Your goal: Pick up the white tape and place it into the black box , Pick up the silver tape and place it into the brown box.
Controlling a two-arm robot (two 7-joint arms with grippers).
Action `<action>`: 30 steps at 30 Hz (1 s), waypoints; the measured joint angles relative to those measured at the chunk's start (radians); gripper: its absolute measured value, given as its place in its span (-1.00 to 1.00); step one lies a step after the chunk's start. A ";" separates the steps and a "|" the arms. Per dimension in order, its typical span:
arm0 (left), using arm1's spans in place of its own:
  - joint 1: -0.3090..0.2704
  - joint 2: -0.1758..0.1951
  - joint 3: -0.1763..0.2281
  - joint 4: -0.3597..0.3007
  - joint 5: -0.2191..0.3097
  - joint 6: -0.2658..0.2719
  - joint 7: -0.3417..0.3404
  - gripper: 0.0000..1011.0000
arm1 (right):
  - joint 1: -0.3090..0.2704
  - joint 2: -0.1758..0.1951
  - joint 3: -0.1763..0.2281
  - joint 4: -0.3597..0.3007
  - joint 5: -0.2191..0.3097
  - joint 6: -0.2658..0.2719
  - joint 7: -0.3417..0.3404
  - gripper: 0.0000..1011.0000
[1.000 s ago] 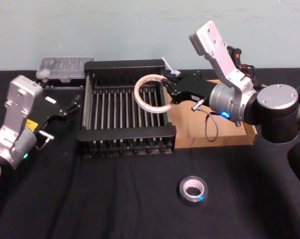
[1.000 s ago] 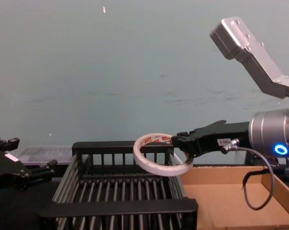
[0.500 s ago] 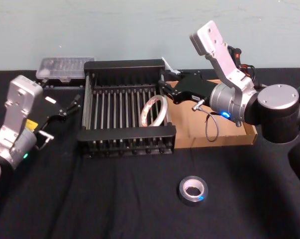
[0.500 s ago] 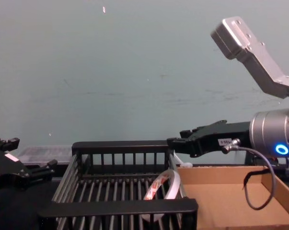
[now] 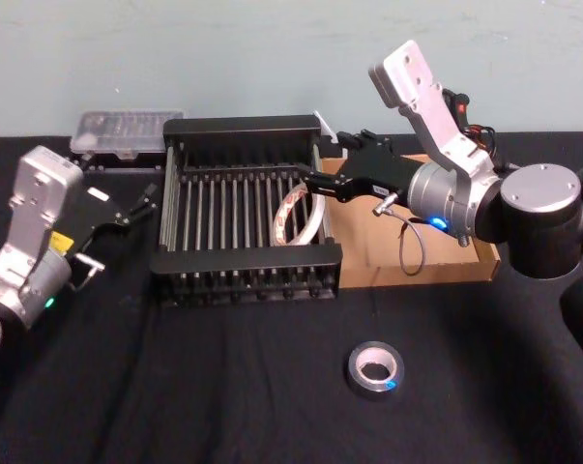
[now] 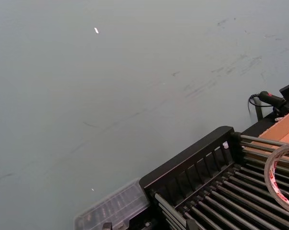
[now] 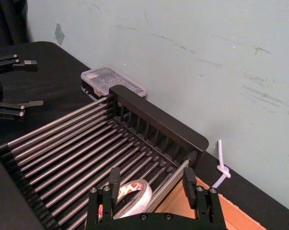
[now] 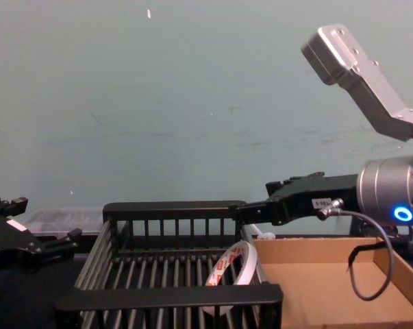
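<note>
The white tape [image 5: 299, 215] stands on edge inside the black box [image 5: 243, 258], leaning against its right wall, and its red marks show in the right wrist view [image 7: 130, 194]. My right gripper [image 5: 328, 159] hovers open just above the box's back right corner, with nothing between its fingers [image 7: 114, 182]. The silver tape [image 5: 375, 370] lies flat on the black cloth near the front, right of centre. The brown box [image 5: 484, 253] sits against the black box's right side, under my right arm. My left gripper [image 5: 136, 201] hovers open above the cloth left of the black box.
A clear plastic case [image 5: 127, 130] lies behind the black box's left corner. A grey cable [image 5: 404, 246] loops down from my right wrist over the brown box. A pale green wall stands close behind the table. Black cloth covers the table.
My right gripper let go of the white tape, which dropped into the black box and now leans on its right wall. The jaws have spread wider. The left arm has not moved.
</note>
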 joint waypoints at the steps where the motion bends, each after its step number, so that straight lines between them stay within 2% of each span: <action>1: 0.000 0.000 0.000 0.000 0.000 0.000 0.000 0.98 | 0.000 0.000 0.000 0.000 0.000 0.000 0.000 0.65; 8: 0.000 0.000 0.000 0.000 0.000 0.000 0.000 0.98 | 0.000 0.000 0.000 0.000 0.000 0.000 0.000 0.98; 14: 0.000 0.000 0.000 0.000 0.000 0.000 0.000 0.98 | -0.009 0.005 0.009 -0.016 0.000 0.010 -0.012 0.98; 22: 0.000 0.000 0.000 0.000 0.000 0.000 0.000 0.98 | -0.041 0.029 0.043 -0.075 0.013 0.037 -0.022 0.98; 30: 0.000 0.000 0.000 0.000 0.000 0.000 0.000 0.98 | -0.116 0.095 0.090 -0.188 0.057 0.074 -0.011 0.98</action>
